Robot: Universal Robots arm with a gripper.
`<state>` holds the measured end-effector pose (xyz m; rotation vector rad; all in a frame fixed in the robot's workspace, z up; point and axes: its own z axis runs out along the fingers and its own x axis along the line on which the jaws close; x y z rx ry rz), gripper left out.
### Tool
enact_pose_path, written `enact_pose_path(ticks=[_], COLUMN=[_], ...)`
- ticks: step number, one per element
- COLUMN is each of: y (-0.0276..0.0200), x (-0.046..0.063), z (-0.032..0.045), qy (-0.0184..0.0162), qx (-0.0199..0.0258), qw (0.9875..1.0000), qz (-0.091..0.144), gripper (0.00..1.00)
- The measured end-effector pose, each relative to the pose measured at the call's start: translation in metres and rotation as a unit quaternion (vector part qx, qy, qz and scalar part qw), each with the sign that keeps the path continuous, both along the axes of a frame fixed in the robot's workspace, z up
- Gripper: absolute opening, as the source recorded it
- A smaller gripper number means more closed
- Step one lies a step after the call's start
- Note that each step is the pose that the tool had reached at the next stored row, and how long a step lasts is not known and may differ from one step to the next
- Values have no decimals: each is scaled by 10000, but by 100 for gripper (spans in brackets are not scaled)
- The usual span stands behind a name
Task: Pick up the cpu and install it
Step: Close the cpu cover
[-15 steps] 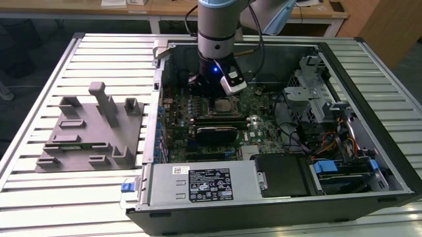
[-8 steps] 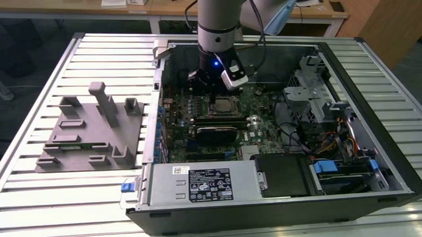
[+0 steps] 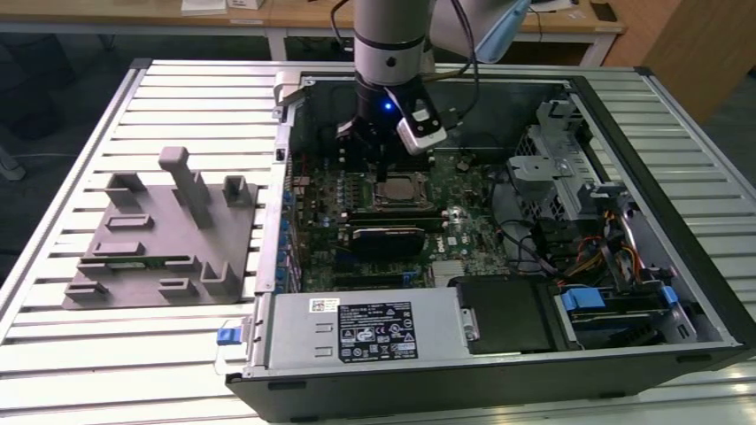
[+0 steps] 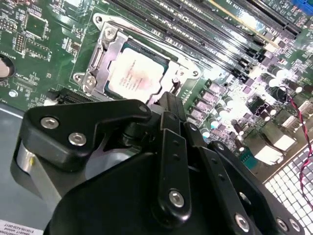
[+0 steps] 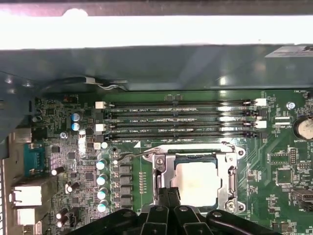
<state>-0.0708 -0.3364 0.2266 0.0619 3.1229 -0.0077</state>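
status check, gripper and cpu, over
Gripper shut, empty, tips by the cpu's edge. Cpu lying flat in the socket, metal frame around it. Nothing between gripper and cpu.

The open black metal computer case [image 3: 532, 381] lies on the slatted silver metal table [image 3: 71, 354]. The grey plastic fixture block [image 3: 154, 257] is just beside it on the exterior view's left. Inside, the small square silvery cpu [image 3: 399, 189] sits in the metal-framed socket [image 5: 231, 171] on the green motherboard [image 4: 29, 63], with the long black memory slots [image 5: 176, 117] alongside. The black gripper [image 5: 169, 195] hangs over the socket's edge, seemingly just clear of the cpu.
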Motion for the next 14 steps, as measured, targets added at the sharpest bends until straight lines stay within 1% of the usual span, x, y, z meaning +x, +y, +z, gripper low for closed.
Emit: enact_pose_path(ticks=[1, 3, 9, 14], y=[0, -1, -1, -1], x=[0, 20, 145, 254], z=[1, 1, 0, -1], qy=[-3, -4, -4, -4], qx=[-26, -50, -83, -97], qw=[10000, 10000, 10000, 10000], qz=[0, 1, 1, 1], gripper=[11, 11, 11, 11])
